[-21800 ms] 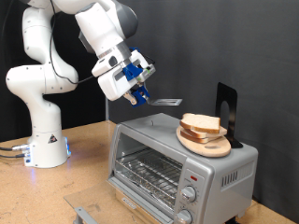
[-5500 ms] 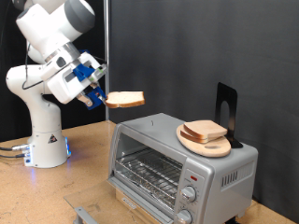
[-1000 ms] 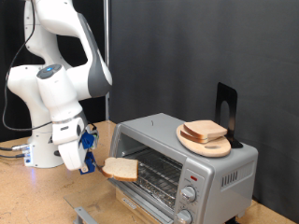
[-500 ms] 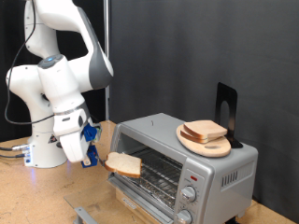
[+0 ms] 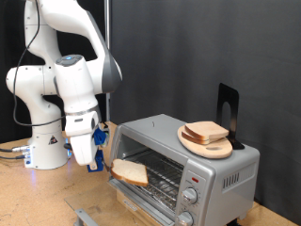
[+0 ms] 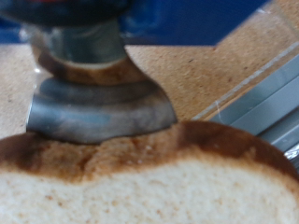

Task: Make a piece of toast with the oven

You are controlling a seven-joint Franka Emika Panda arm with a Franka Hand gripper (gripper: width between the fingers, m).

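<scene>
My gripper (image 5: 105, 164) is half open at a slice of pale bread with a brown crust (image 5: 130, 170) and holds it flat at the mouth of the silver toaster oven (image 5: 193, 160), over the front of the wire rack (image 5: 160, 169). The oven door (image 5: 94, 217) hangs open below. In the wrist view the bread (image 6: 140, 191) fills the lower part of the frame, held by a grey finger (image 6: 101, 110).
A round wooden plate (image 5: 205, 143) with more bread slices (image 5: 204, 129) sits on top of the oven, beside a black stand (image 5: 227, 111). The robot base (image 5: 47, 146) stands on the wooden table at the exterior view's left.
The gripper has carried the bread slice to the left and well down, bringing it into the oven's open front over the rack.
</scene>
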